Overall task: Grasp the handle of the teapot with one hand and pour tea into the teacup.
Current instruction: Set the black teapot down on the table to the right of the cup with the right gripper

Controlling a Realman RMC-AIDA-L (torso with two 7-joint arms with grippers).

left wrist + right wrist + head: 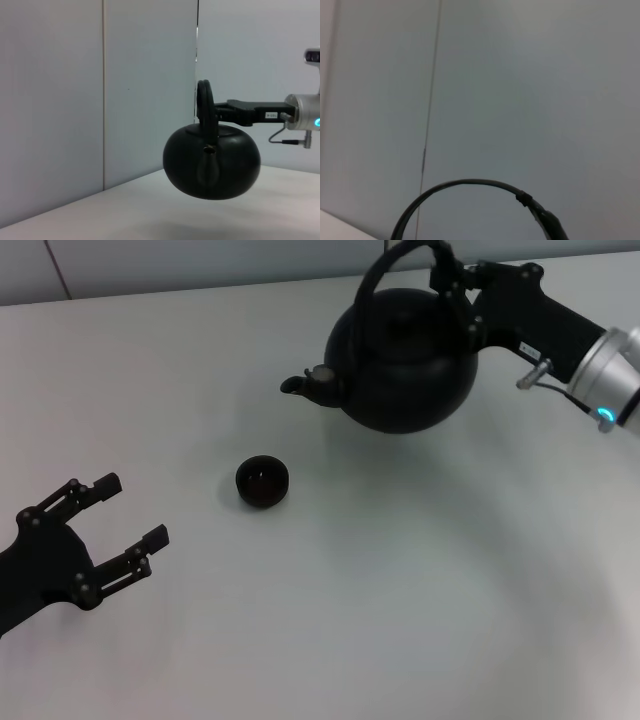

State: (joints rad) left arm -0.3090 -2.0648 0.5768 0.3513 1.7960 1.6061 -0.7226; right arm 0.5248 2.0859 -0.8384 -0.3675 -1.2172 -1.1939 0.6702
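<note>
teapot (405, 360) lifted off table, handle (385, 265) in right hand (455, 285).

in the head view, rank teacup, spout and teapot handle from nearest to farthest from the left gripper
From the left gripper, open, low at the table's left:
1. teacup, mid-table
2. spout, pointing left off the lifted teapot
3. handle, top right, in the right gripper

Right hand (452, 280) raised with fingers clamped; left hand (125, 515) low, spread wide.

White table (400, 590), pale panelled wall (50, 100)
</note>
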